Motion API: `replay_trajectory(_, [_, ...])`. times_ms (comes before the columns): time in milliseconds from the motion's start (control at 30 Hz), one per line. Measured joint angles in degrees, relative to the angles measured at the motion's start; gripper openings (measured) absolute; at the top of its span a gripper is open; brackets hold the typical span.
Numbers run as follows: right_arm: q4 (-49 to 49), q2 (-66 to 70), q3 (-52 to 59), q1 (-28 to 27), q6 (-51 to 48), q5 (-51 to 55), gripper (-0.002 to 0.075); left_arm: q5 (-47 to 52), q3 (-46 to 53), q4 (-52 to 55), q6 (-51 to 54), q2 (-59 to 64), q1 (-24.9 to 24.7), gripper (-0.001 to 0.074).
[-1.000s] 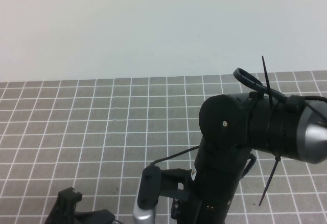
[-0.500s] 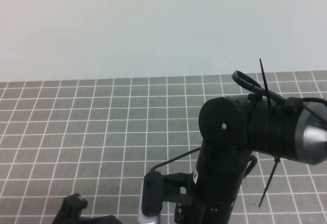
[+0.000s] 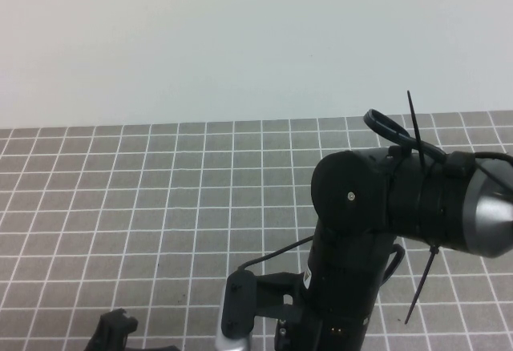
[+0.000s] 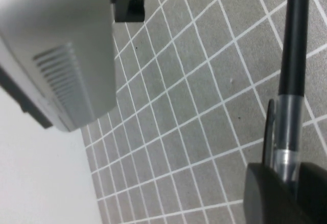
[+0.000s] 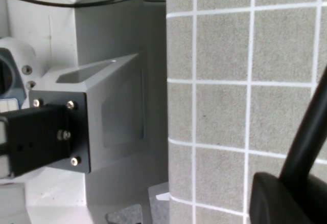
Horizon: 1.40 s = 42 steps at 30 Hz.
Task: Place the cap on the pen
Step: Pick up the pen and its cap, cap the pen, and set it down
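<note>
You see the left gripper point(image 4: 288, 188), low at the near left edge of the worktop point(image 3: 160, 207), with its fingers closed on the black pen point(image 4: 295, 55), held above the grid, while the right gripper point(image 5: 288, 201) is at the near edge too, and its grip you cannot tell.

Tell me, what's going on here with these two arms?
A two-armed robot is trying to cap a pen over a gridded mat. The left gripper is closed on the pen at its clear, clipped end, and the black barrel sticks out beyond it. The right gripper hangs low over the mat with a slim black shaft at it. It is unclear whether that is the same pen.
</note>
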Motion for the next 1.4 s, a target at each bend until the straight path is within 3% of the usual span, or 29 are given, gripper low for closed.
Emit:
replay_trajectory(167, [-1.3,0.0,0.0,0.0,2.5,0.9,-0.0004,-0.3,0.0,-0.6,-3.0,0.0,-0.2,0.0141])
replay_trajectory(400, [-7.8,0.0,0.0,0.0,10.3,1.3,-0.0004,-2.0,0.0,-0.4,-4.8,0.2,1.9,0.0355])
replay_trajectory(633, [-14.5,0.0,0.0,-0.4,25.7,-1.5,-0.0004,-4.2,0.0,-0.4,-7.5,-2.1,8.2,0.0396])
replay_trajectory(700, [-14.6,0.0,0.0,-1.6,29.2,-3.0,-0.0004,-4.8,0.0,-0.4,-9.5,-2.8,9.5,0.0382])
replay_trajectory(767, [-13.9,0.0,0.0,-3.9,32.5,-4.5,-0.0004,-6.1,0.0,-1.0,-13.0,-3.7,10.1,0.0323])
replay_trajectory(900, [-10.8,0.0,0.0,-9.6,38.5,-7.7,-0.0004,-7.6,0.0,-1.6,-23.5,-3.9,10.4,0.0092])
replay_trajectory(967, [-9.2,0.0,0.0,-12.7,40.5,-10.3,-0.0004,-7.6,0.0,-2.6,-29.9,-3.7,10.4,0.0039])
replay_trajectory(1167, [-2.3,1.1,0.0,-18.7,44.6,-16.2,-0.0004,-5.5,-2.3,-2.7,-47.9,-1.5,10.4,0.0004])
replay_trajectory(1400, [-0.4,7.0,0.0,-19.4,46.3,-15.4,-0.0004,-4.6,-5.4,-2.7,-63.0,6.8,10.4,0.0002])
